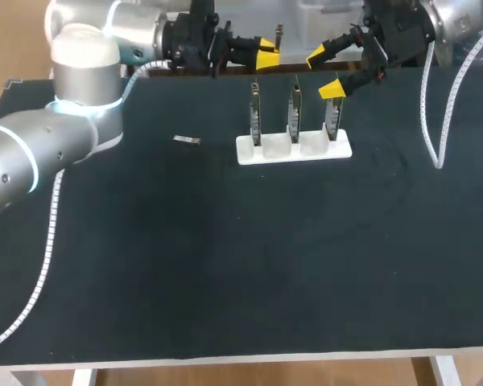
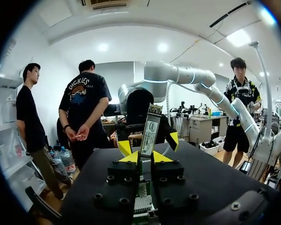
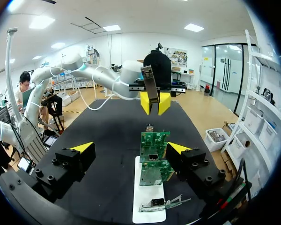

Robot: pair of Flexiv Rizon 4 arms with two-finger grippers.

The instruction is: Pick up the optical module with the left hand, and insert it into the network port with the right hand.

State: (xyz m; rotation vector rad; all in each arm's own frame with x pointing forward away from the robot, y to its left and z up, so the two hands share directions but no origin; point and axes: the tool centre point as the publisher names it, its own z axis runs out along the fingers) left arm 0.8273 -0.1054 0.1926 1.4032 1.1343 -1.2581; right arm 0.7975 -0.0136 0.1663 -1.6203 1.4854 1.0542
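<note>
The black table (image 1: 225, 265) fills most of the head view. The left arm (image 1: 32, 153) comes in along the table's far left side, and the right arm (image 1: 459, 20) enters from the far right corner. Near the table's far edge stands a white holder (image 1: 294, 149) carrying three green circuit boards (image 1: 294, 108), upright and side by side in a row. On the board nearest the right claw a small metal port (image 3: 157, 202) shows in the right wrist view. Both claws hang above the table's far edge, behind the holder, facing each other and close together but apart. The left claw (image 1: 267, 53) is clenched on the optical module (image 2: 150, 133), a slim metal stick with a label, which juts up past its yellow tips. The right claw (image 1: 326, 71) is released, its fingers spread wide and empty, with the boards and the module ahead of it. A small, dark, flat part (image 1: 187, 140) lies on the table left of the holder, well apart from both claws.
</note>
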